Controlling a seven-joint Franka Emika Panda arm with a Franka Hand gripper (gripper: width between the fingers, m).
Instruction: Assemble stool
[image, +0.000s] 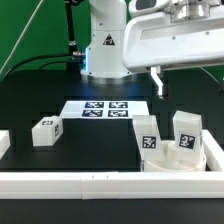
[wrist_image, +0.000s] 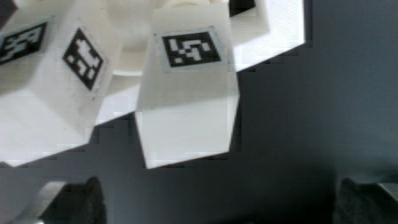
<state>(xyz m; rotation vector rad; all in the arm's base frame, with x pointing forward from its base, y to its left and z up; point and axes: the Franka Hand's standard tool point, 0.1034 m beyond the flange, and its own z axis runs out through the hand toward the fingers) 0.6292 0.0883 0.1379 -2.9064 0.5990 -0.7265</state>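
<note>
The round white seat disc (image: 176, 163) lies at the exterior view's right, against the front rail. Two blocky tagged legs (image: 148, 134) (image: 187, 134) stand upright on it. A third leg (image: 45, 131) lies alone on the black table at the exterior view's left. My gripper (image: 189, 85) hangs well above the seat disc, open and empty, with one finger (image: 157, 82) plainly showing. In the wrist view two tagged legs (wrist_image: 189, 100) (wrist_image: 63, 95) are beyond my gripper (wrist_image: 217, 205). Its dark fingertips (wrist_image: 71, 200) are far apart with nothing between them.
The marker board (image: 105, 108) lies flat mid-table in front of the robot base (image: 105, 45). A long white rail (image: 90, 181) runs along the table's front edge. A white piece (image: 3, 145) shows at the exterior view's far left edge.
</note>
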